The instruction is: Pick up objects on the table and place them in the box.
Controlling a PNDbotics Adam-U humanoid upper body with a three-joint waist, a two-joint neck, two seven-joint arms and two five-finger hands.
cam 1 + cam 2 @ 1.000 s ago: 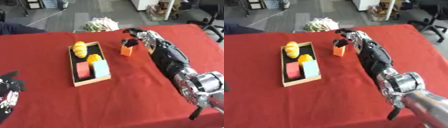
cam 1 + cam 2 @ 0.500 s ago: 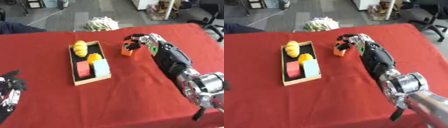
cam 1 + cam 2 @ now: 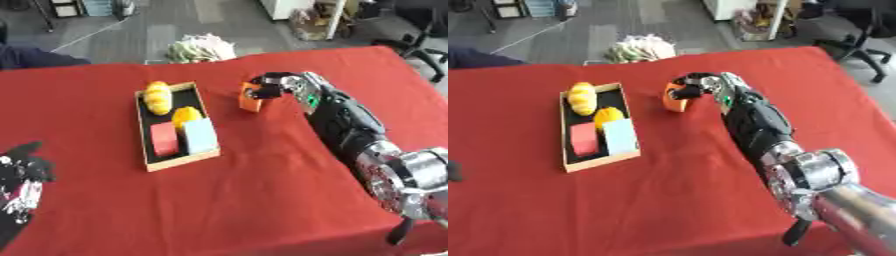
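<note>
An orange block [image 3: 252, 99] stands on the red table just right of the box [image 3: 174, 160]. My right hand [image 3: 271, 84] reaches in from the right and its fingers curl round the block's top. The shallow black box with a wooden rim holds a yellow bread-like item [image 3: 157, 97], an orange round item [image 3: 185, 116], a red block [image 3: 164, 139] and a light blue block [image 3: 199, 135]. My left hand [image 3: 21, 180] rests at the lower left edge, fingers relaxed, holding nothing.
The red cloth [image 3: 262, 190] covers the whole table. A pale green and white bundle [image 3: 202, 48] lies on the floor beyond the far edge. A dark sleeve [image 3: 35, 55] shows at the far left edge. Office chairs [image 3: 420, 30] stand at the far right.
My right hand has come down onto the orange block and its fingers have closed round it. The block has not shifted. The left hand has stayed put.
</note>
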